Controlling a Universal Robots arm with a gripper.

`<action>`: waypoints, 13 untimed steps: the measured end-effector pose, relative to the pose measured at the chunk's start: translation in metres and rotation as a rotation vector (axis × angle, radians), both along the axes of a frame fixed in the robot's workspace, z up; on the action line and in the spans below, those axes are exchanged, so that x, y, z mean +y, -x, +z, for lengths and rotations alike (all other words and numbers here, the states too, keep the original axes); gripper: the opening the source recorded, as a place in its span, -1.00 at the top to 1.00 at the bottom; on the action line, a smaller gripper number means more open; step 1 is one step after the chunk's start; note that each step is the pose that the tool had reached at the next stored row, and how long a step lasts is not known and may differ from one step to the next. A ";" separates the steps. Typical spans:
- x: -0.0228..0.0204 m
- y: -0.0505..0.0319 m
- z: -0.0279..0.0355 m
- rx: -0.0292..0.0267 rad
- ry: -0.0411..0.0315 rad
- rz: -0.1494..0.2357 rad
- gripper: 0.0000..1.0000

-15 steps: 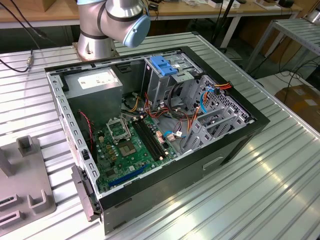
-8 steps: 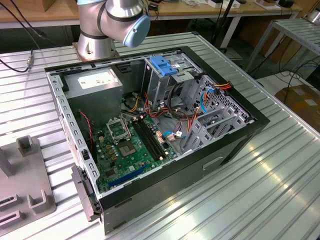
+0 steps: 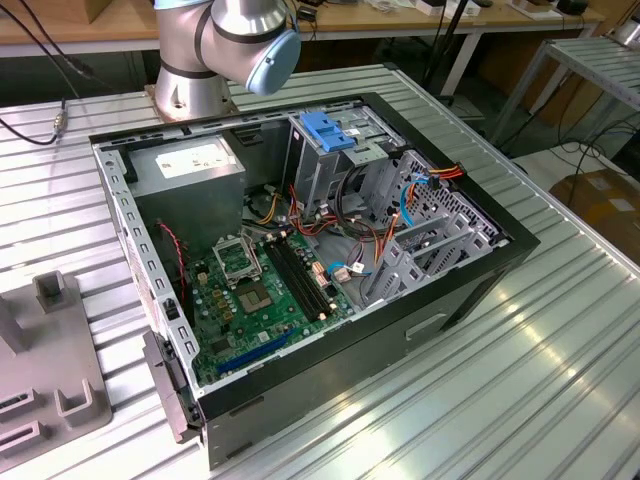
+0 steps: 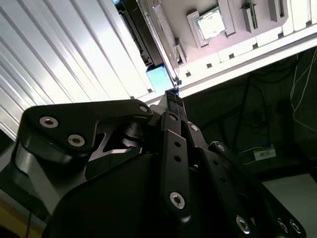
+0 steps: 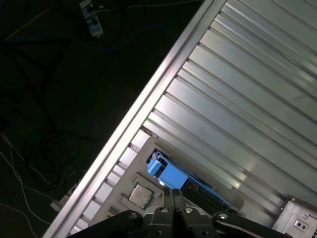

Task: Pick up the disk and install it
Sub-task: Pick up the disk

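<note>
In the first wrist view we locate the gripper (image 5: pixel 172 194) directly over the disk (image 5: pixel 171 176). The disk stands on edge in a grey fixture (image 5: pixel 130 171) at the border of the desk (image 5: pixel 247 99), beside a processor chip (image 5: pixel 140 194). Its blue carrier rail faces the tool. The jaws appear closed tip to tip, with nothing between them. We cannot tell whether the tips touch the rail.

We judge the step in hand to be the approach for the pick. The disk is not lifted, and the drive cage (image 3: pixel 330 165) in the open computer case (image 3: pixel 470 280) is not loaded.

In our judgement, a grasp calls for:
- the jaws parted wide enough to span the disk;
- the tool squared to the flat faces, clear of the fixture walls;
- a straight lift out of the slot.

The desk is ribbed bare metal and reflects strongly, so we expect it to be hard and low in friction. Past its edge lies a dark floor (image 5: pixel 59 99) with loose cables (image 5: pixel 20 163) and a power strip (image 5: pixel 91 22).
</note>
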State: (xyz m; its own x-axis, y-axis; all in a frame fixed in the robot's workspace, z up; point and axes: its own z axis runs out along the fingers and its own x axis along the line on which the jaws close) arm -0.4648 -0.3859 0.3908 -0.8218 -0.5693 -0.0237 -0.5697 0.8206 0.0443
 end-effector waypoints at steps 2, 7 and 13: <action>0.0000 0.0000 -0.0001 -0.0001 0.0001 0.042 0.79; 0.0000 -0.0011 -0.0007 0.0000 0.0003 0.109 0.79; 0.0000 -0.0020 -0.0026 0.0000 0.0004 0.190 0.79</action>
